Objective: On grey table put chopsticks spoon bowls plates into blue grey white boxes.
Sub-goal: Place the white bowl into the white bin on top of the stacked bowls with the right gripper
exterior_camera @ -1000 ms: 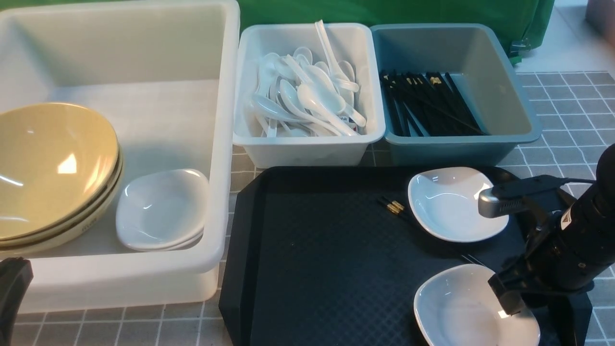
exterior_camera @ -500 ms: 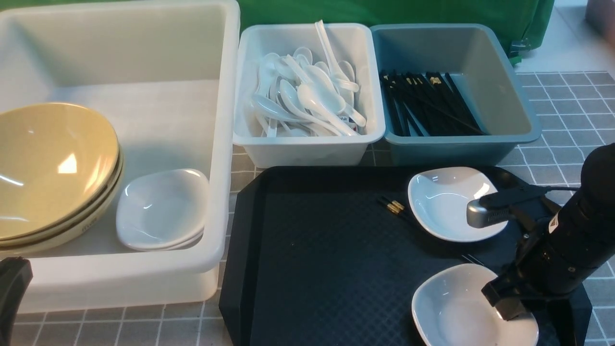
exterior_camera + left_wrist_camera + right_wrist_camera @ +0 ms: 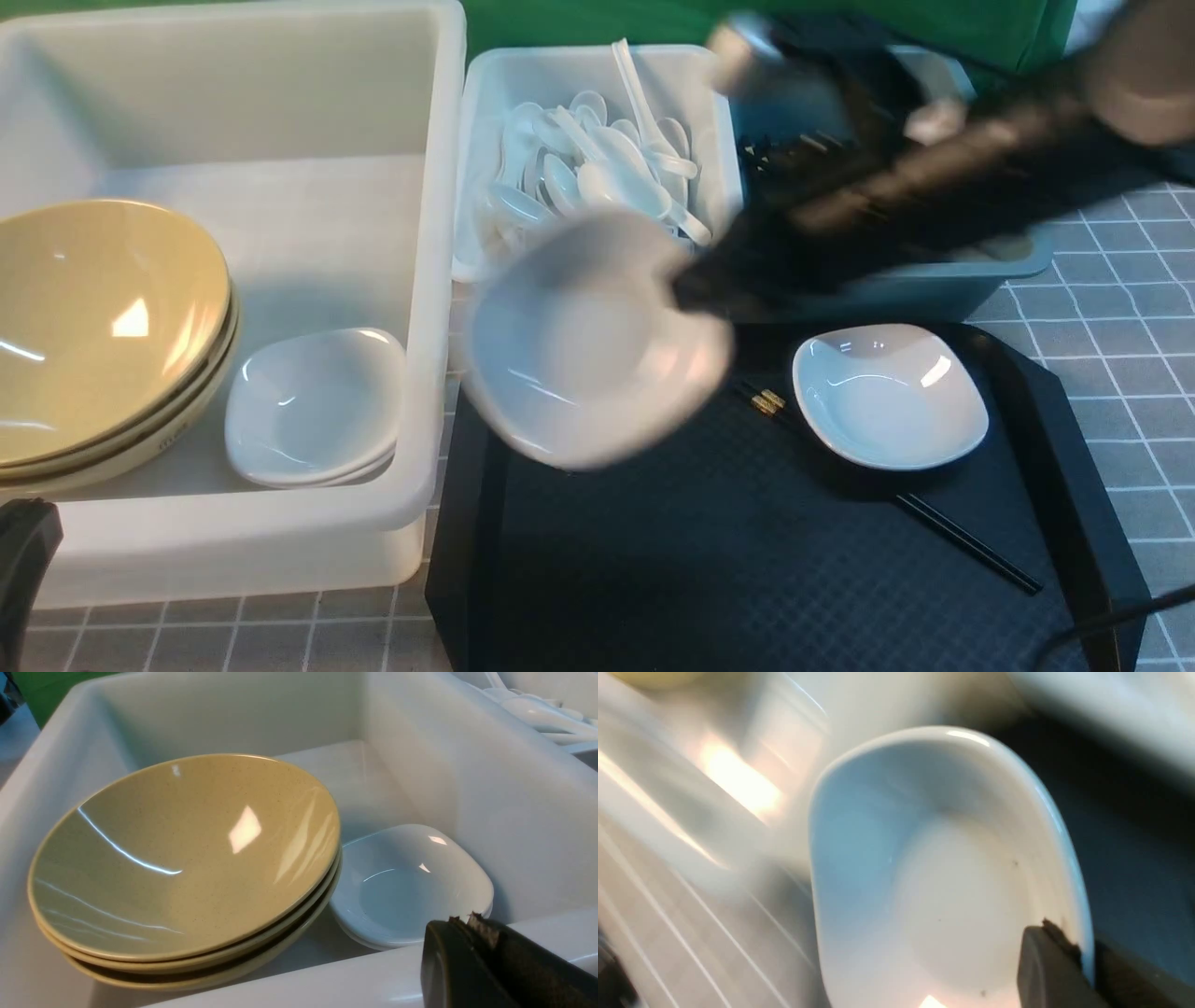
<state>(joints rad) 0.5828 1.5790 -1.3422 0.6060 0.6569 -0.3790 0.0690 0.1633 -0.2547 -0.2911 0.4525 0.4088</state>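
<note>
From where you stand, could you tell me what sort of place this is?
Probably a canteen-style dish-sorting station: flat black tray with a small white square dish, large translucent white tub holding stacked beige bowls.

One white plate (image 3: 597, 336) hangs tilted in midair; a second plate (image 3: 887, 397) lies on the black chopsticks (image 3: 971, 546).

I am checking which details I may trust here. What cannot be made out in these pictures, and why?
Front view: the held plate and right gripper are smeared by motion; the grip is unclear there.
Front view: the right arm covers most of the teal box.
Front view: the resting plate hides the middle of the chopsticks.
Front view: the left gripper is cut off by the picture's edge.
</note>
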